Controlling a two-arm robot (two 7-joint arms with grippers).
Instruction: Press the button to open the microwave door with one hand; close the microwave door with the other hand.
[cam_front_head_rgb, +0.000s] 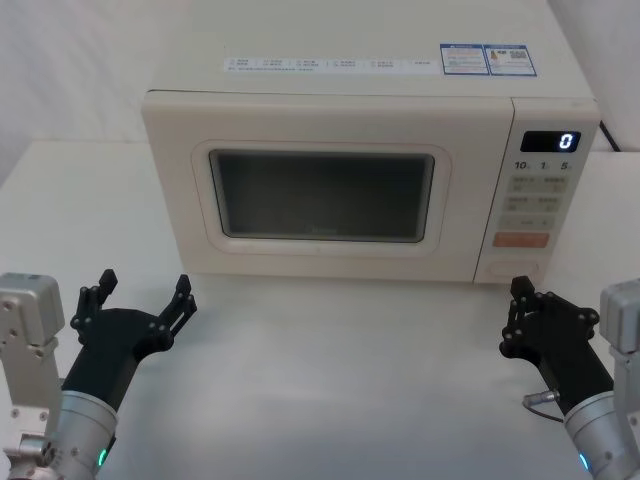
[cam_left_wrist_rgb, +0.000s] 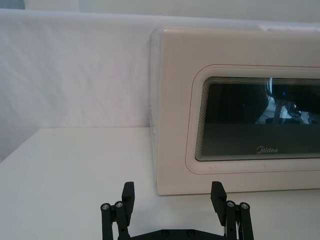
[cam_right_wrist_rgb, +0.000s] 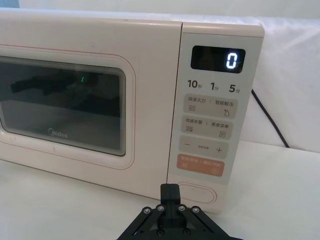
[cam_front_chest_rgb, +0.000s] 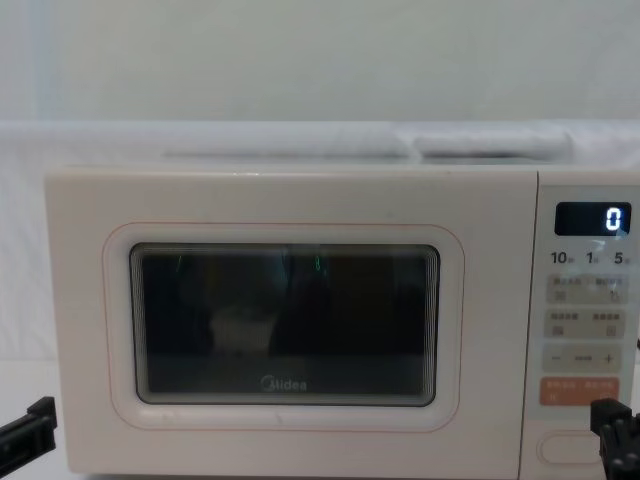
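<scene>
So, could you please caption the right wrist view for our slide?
Right gripper, fingers shut, poised just before the button; microwave door closed.

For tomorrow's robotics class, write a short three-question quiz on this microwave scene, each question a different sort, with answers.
1. True or false: the microwave door is shut.
2. Which gripper sits nearer the button? A) left gripper B) right gripper
3. What digit shows on the display?

Key: 1. True, flush with the panel. 2. B, its fingers closed, just before the button; the left one's are spread. 3. 0.
</scene>
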